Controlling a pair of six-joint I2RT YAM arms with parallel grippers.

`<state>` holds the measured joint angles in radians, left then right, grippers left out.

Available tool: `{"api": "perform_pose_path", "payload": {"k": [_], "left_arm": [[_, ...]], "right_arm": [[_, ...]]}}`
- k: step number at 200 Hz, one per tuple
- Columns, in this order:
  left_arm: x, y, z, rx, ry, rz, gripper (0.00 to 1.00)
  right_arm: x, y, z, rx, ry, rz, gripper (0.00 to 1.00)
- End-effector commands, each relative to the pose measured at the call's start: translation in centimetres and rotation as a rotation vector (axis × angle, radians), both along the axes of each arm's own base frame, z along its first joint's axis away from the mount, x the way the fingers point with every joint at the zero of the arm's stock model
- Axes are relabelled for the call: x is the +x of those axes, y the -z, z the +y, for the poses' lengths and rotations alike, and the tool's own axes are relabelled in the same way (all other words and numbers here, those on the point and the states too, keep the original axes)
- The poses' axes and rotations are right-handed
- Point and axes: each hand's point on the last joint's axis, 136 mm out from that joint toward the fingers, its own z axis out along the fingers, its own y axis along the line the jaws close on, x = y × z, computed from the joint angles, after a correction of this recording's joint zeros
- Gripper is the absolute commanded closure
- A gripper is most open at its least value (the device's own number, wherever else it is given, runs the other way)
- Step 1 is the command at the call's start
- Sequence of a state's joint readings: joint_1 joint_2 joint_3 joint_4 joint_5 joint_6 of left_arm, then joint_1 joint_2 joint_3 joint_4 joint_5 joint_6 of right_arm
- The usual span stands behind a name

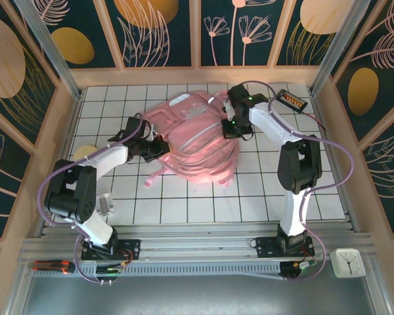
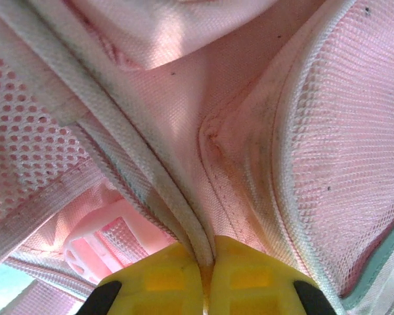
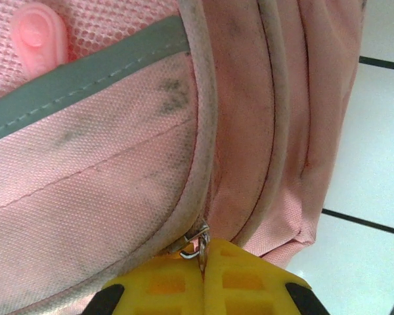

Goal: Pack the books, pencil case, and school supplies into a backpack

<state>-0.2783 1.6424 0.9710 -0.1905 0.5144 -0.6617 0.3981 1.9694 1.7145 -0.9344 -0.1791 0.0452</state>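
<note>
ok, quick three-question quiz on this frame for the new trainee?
1. True or false: the right gripper pinches the metal zipper ring of the backpack.
2. The left gripper is shut on: A) a backpack seam; B) a book; C) nothing.
3. Fill in: the table tiles are ___.
Key: 1 true; 2 A; 3 white.

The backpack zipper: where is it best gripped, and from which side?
Grip the small metal zipper pull: it juts free from the piped seam of the backpack. Come from the outer edge, in line with the seam, as the right tool does.
</note>
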Motion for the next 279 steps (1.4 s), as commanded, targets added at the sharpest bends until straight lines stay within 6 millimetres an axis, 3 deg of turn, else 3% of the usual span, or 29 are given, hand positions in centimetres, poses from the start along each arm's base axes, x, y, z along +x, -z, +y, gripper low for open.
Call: {"api": "perform_pose_path", "payload": {"k": [1,21,43,68,78,101,109,115,120,122,123,127,152,169,199,220,252,279], "left_arm": [[-1.8,2.1,3.9,0.139,-0.009,0.077,1.0],[0.4,0.7,5.1,0.136,-0.047,0.036,1.0],[3.1,-0.2,6.5,0.141,-0.083,0.009,1.0],[7.4,-1.2,7.2,0.169,-0.095,-0.022,1.0],[9.2,-1.7,7.5,0.188,-0.102,-0.034,1.0],[13.0,-3.1,8.1,0.209,-0.128,-0.066,0.98],[13.9,-3.5,8.4,0.209,-0.139,-0.069,0.86],[14.4,-3.9,8.7,0.215,-0.15,-0.069,0.67],[14.6,-4.1,9.1,0.226,-0.16,-0.069,0.37],[14.7,-4.2,9.3,0.23,-0.165,-0.071,0.14],[14.7,-4.2,9.3,0.232,-0.166,-0.07,0.08],[14.7,-4.4,9.7,0.239,-0.175,-0.073,0.02],[13.1,-5.7,12.1,0.25,-0.241,-0.082,0.01],[10.8,-6.5,12.0,0.203,-0.267,-0.089,0.01],[5.3,-6.2,8.1,-0.119,-0.291,-0.009,0.01],[2.5,-6.6,6.9,-0.284,-0.37,-0.005,0.01],[-0.4,-5.8,3.3,-0.464,-0.403,0.102,0.01],[-1.2,-5.8,0.6,-0.543,-0.399,0.12,0.01]], "right_arm": [[2.8,-1.0,-1.8,-0.027,0.015,-0.092,1.0],[0.6,-0.9,0.3,0.004,-0.059,-0.079,1.0],[-2.4,0.1,1.0,-0.001,-0.084,-0.037,1.0],[-6.4,0.5,3.0,0.051,-0.103,0.018,1.0],[-7.7,0.5,4.1,0.071,-0.104,0.034,1.0],[-10.8,-0.4,9.3,0.16,-0.171,0.066,1.0],[-11.4,-0.7,10.9,0.191,-0.185,0.079,1.0],[-11.6,-0.9,12.2,0.213,-0.198,0.086,1.0],[-11.6,-1.1,13.0,0.224,-0.206,0.087,1.0],[-11.6,-1.1,13.3,0.226,-0.207,0.086,1.0],[-11.6,-1.0,13.4,0.225,-0.207,0.09,1.0],[-11.5,-1.1,13.9,0.231,-0.209,0.088,1.0],[-10.4,-0.6,15.3,0.228,-0.198,0.104,1.0],[-9.7,0.1,15.4,0.203,-0.187,0.118,1.0],[-9.2,-0.2,16.2,0.222,-0.189,0.13,1.0],[-9.1,-0.9,16.8,0.245,-0.194,0.13,1.0],[-9.2,-0.9,16.9,0.248,-0.194,0.139,1.0],[-9.3,-0.8,17.3,0.251,-0.194,0.138,1.0]]}}
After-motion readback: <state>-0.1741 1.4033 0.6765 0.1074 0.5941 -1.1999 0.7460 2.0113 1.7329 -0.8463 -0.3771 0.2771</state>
